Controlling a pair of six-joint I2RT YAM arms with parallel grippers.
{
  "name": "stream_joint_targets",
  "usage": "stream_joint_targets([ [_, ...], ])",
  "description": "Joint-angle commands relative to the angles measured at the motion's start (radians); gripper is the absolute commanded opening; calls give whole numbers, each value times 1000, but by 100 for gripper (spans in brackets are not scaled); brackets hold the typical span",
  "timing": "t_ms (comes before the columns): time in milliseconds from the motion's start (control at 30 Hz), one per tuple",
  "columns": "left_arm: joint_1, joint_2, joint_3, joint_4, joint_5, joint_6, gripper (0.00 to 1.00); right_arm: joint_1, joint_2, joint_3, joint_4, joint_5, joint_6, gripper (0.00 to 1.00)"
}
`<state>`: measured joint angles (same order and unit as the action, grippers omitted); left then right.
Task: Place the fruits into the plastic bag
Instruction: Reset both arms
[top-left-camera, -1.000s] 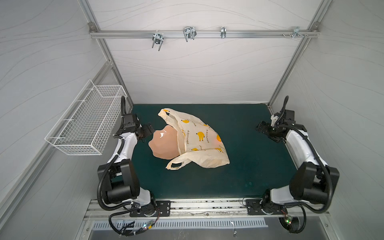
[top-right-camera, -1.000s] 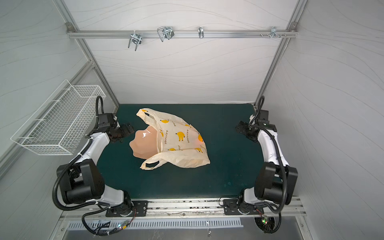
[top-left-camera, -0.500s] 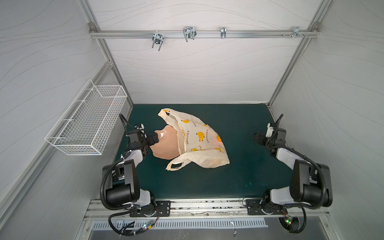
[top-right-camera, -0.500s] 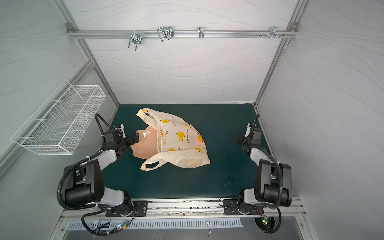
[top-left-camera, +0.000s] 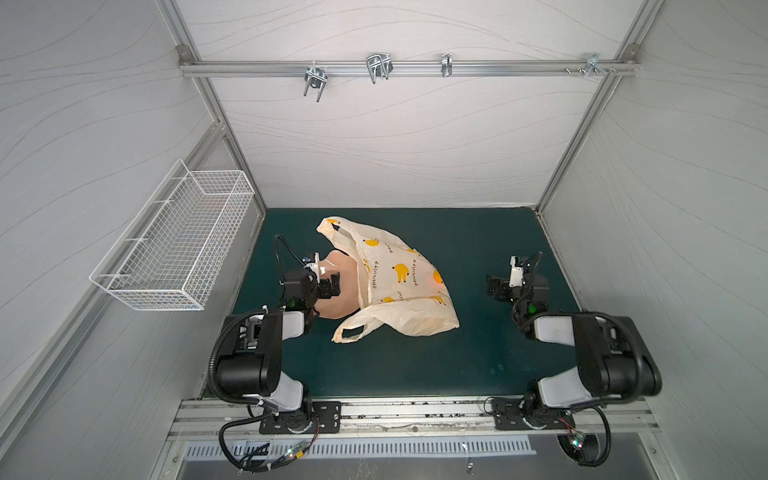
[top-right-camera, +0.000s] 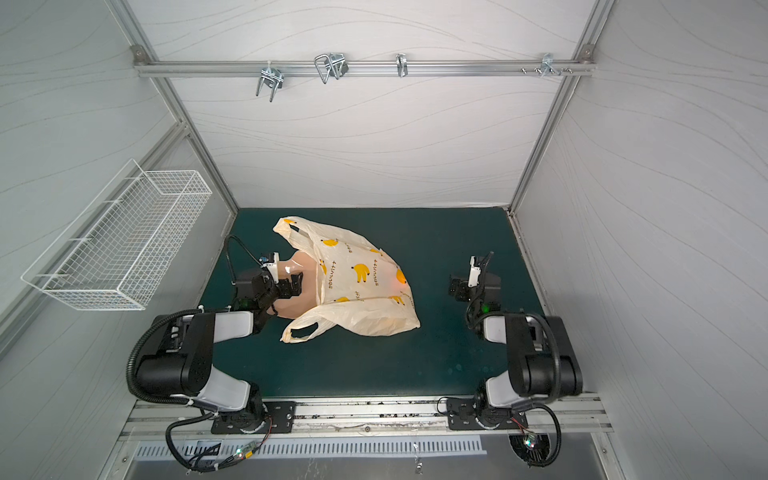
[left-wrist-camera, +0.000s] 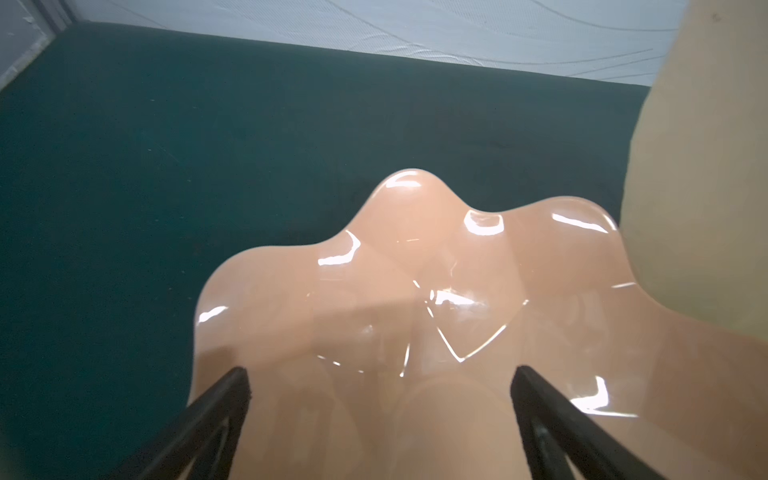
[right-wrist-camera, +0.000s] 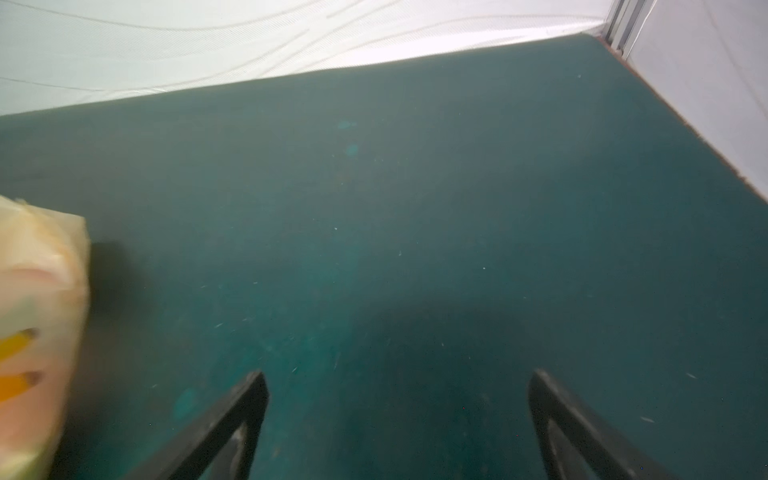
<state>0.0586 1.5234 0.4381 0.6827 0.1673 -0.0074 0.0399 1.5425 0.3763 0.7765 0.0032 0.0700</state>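
The cream plastic bag (top-left-camera: 399, 286) (top-right-camera: 361, 291), printed with yellow bananas, lies crumpled on the green mat, and one handle loop (top-left-camera: 351, 332) points to the front. The fruits are hidden; only a reddish-orange spot (top-left-camera: 436, 284) (top-right-camera: 401, 281) shows through the bag's side. My left gripper (top-left-camera: 331, 286) (top-right-camera: 293, 286) (left-wrist-camera: 380, 374) stands open just above the glossy pinkish scalloped plate (top-left-camera: 337, 261) (left-wrist-camera: 415, 257), with nothing between its fingers. My right gripper (top-left-camera: 494, 289) (top-right-camera: 455, 288) (right-wrist-camera: 397, 376) is open over bare mat, right of the bag's edge (right-wrist-camera: 37, 316).
The bag covers the plate's right side. A white wire basket (top-left-camera: 178, 245) hangs on the left wall. Metal hooks (top-left-camera: 378, 68) hang from a rail at the back. White walls close the green mat (top-left-camera: 415, 361) on three sides.
Both arms have folded down and back toward the front. The left gripper came from beside the plate's left rim to over the plate. The right gripper moved forward and inward. Both stayed open.
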Motion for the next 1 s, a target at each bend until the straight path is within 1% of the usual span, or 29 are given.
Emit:
stream_joint_targets([
  [0, 8, 23, -2, 116, -94, -15, 100, 16, 14, 47, 26, 48, -17, 99],
  [33, 13, 29, -1, 125, -106, -26, 100, 21, 45, 41, 96, 59, -22, 99],
  [100, 12, 29, -4, 131, -111, -25, 100, 32, 14, 63, 0, 78, -27, 99],
  [133, 12, 29, -2, 130, -110, -24, 100, 33, 30, 51, 58, 78, -34, 99],
  [167, 12, 29, -4, 131, -110, -24, 100, 35, 34, 45, 69, 80, -35, 99],
  [200, 12, 29, -4, 130, -111, -24, 100, 35, 19, 54, 27, 81, -30, 99],
  [267, 12, 29, -4, 131, -111, -24, 100, 37, 26, 50, 49, 80, -35, 99],
  [333, 12, 30, -4, 130, -111, -24, 100, 46, 21, 59, 18, 92, -42, 99],
  [967, 12, 27, -4, 133, -111, -23, 100, 53, 33, 71, 14, 99, -48, 99],
])
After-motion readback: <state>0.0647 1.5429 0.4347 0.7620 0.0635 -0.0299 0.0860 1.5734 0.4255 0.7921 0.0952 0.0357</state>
